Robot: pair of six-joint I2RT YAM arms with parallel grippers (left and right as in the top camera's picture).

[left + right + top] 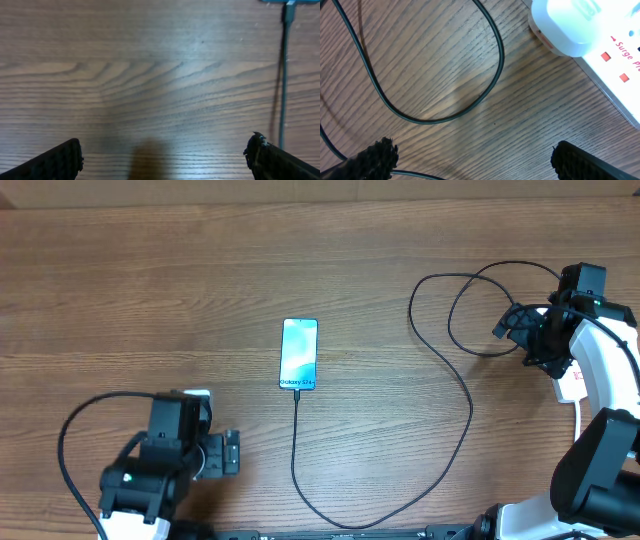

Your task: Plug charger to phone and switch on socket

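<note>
The phone (299, 355) lies mid-worktop (150, 280). The charger (296, 450) meets the phone's near end, runs toward the near edge, then sweeps right and back into loops at the far right, beside the socket (615, 70). The left gripper (162, 160) sits near-left of the phone, well apart. The right gripper (470, 160) is over the loops.

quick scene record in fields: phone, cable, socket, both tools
phone: flat on table, screen up, near the middle
cable: black, tip at phone's bottom edge, looks plugged in; loops away to the right
socket: white strip with red marks, by the right tool
switch: cannot tell if on
left tool: open, empty, over bare table
right tool: open, empty, over a cable loop beside socket
</note>
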